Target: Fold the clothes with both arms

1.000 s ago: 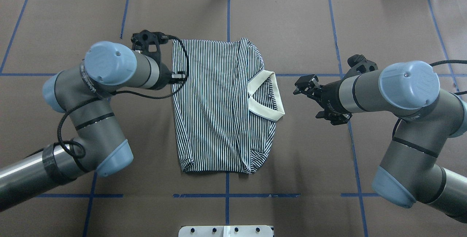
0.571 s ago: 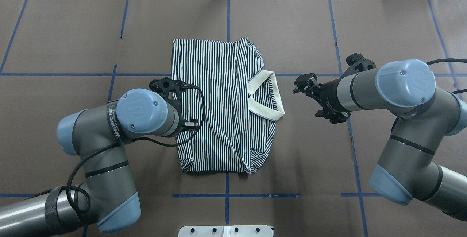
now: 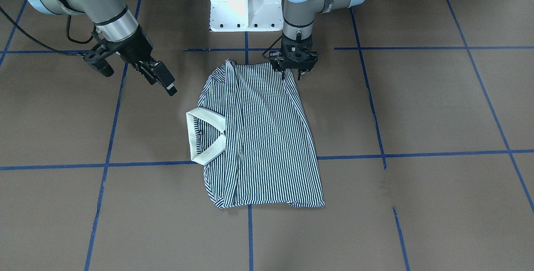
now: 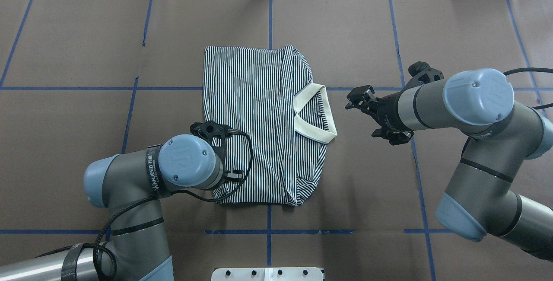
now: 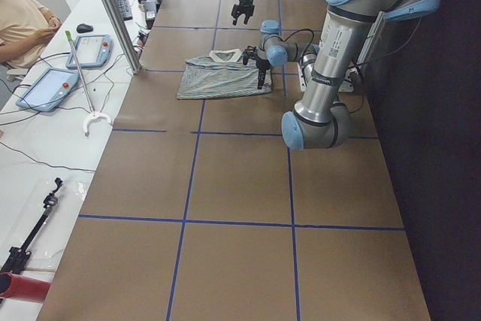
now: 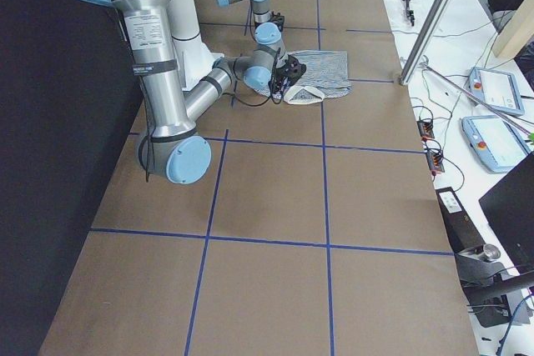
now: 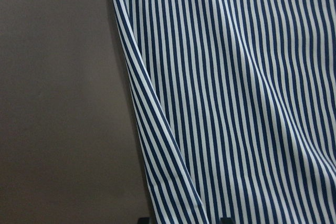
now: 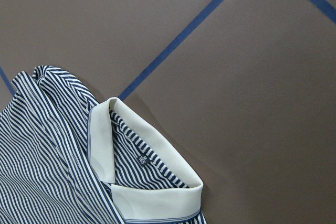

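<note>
**Polo shirt (image 4: pixel 255 129) folded at table centre, both grippers unladen**

The left gripper (image 3: pixel 292 75) points straight down, jaws apart, over the shirt corner that lies on the robot's left and nearest the white pedestal base (image 3: pixel 244 0). In the left wrist view the striped edge runs between the two fingertips. Whether they touch the cloth cannot be told. The right gripper (image 4: pixel 363 116) hangs tilted above bare table, jaws apart and grasping nothing, just to the right of the cream collar (image 4: pixel 329 114) and clear of it. The shirt lies flat in a rough rectangle with its sides turned in, the collar at its right edge. It rests on the brown table (image 4: pixel 367 34), across the blue tape lines (image 4: pixel 391 26) that mark a grid.
</note>
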